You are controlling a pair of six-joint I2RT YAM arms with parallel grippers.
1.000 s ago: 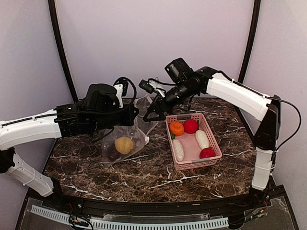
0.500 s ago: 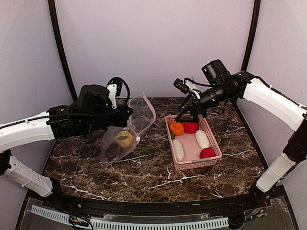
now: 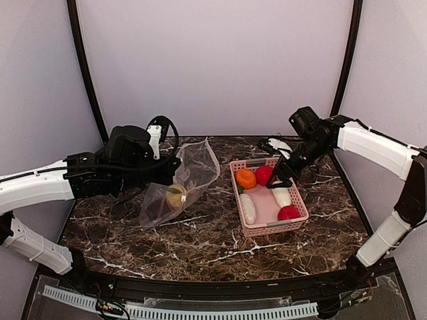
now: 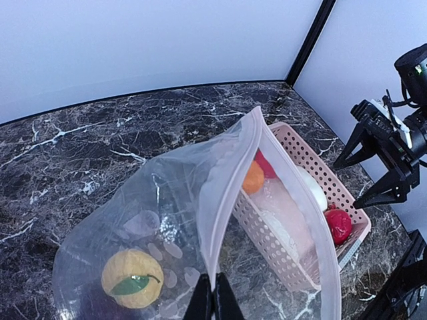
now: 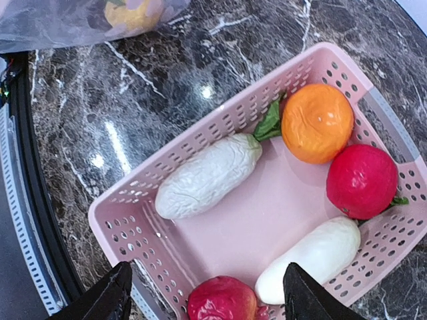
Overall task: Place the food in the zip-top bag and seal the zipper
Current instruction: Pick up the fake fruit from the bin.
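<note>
Left tool (image 4: 213, 298) pinches the clear spotted plastic bag's (image 4: 150, 213) white zipper strip (image 4: 231, 179); we see right tool (image 5: 207, 281) spread wide above pink perforated basket (image 5: 200, 143).

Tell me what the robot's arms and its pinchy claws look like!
The left arm and the right arm both have smooth white shells with chunky black joints. Black cables loop near the left wrist. The left gripper and the right gripper are black. Each has two pointed fingers, and the right one's look like triangles. I can't see any markings.
</note>
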